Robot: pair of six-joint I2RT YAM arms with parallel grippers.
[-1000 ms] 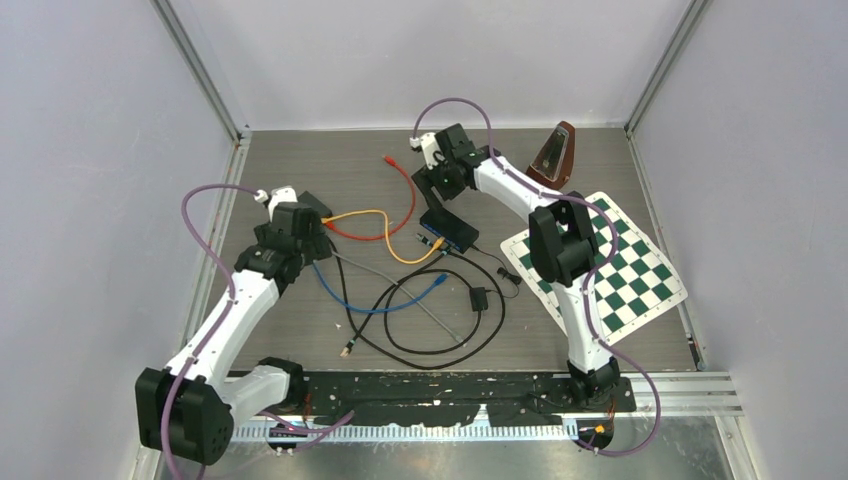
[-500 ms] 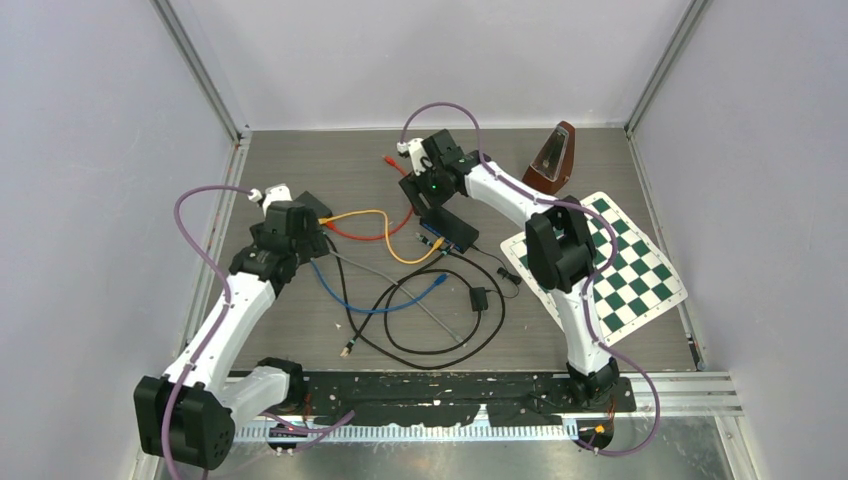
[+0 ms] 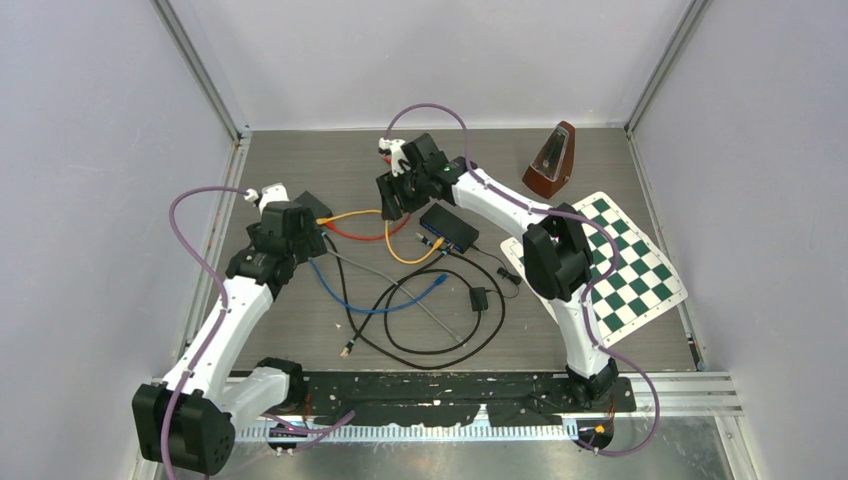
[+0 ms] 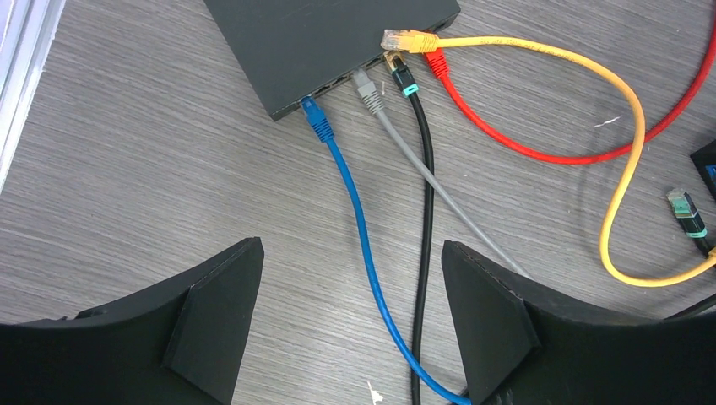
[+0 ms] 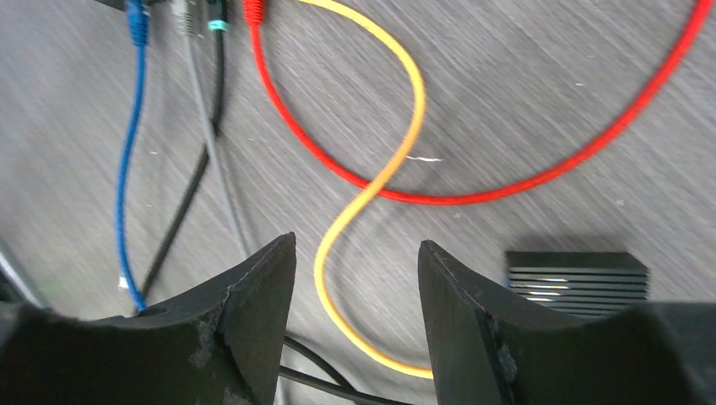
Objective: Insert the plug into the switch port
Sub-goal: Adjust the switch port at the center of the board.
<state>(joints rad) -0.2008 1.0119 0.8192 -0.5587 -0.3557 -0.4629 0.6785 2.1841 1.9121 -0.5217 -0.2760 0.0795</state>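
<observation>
A black switch lies at the top of the left wrist view, also in the top view. Blue, grey, black-and-teal and red plugs sit along its front edge. A yellow plug lies at its corner; I cannot tell if it is seated. My left gripper is open and empty over the blue cable, just short of the switch. My right gripper is open and empty above the yellow cable and red cable.
A second dark switch lies right of the right gripper, a loose teal-tipped plug beside it. A black cable loop with an adapter, a metronome and a chessboard lie to the right.
My right arm has swung left, from above the second switch to over the red and yellow cables. My left arm has barely shifted.
</observation>
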